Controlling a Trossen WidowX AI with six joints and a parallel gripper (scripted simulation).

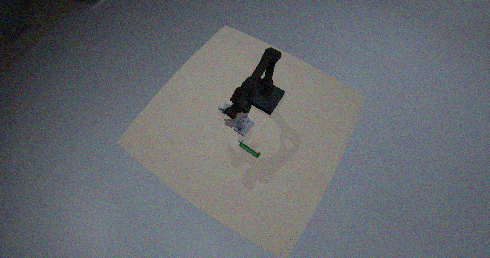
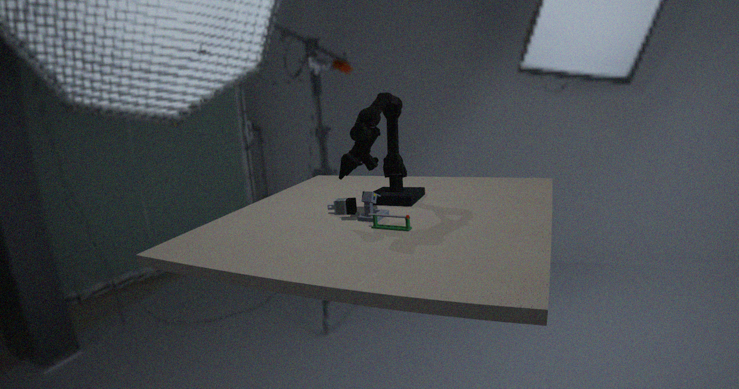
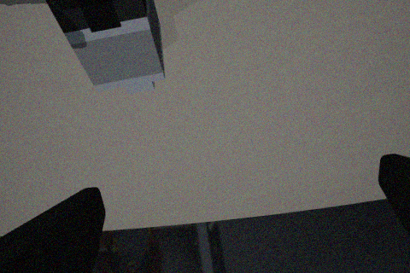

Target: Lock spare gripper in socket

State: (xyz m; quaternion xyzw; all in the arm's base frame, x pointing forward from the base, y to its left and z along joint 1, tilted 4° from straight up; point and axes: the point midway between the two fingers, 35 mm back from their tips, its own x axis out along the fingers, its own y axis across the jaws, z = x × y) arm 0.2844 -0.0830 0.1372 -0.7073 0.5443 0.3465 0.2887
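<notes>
The lock pin (image 1: 249,147) (image 2: 392,216) is a grey rod with a red head, lying across the green rack (image 1: 248,151) (image 2: 391,227). The light grey mount (image 1: 242,122) (image 2: 368,203) stands behind the rack with its socket head tilted and no pin seen through it; the inside of the socket is too small to see. The spare gripper (image 2: 344,205) (image 3: 124,57), a grey block with a black end and a small spigot, lies on the table left of the mount. The arm partly covers it in the top view. My gripper (image 3: 242,186) is open and empty, above the table near the spare gripper, touching nothing visible.
The pale table top (image 1: 191,119) (image 2: 465,262) bears everything. The arm's dark base (image 1: 270,103) (image 2: 400,197) stands behind the mount. The mount and rack stand close together. The table's edge crosses the lower part of the wrist view.
</notes>
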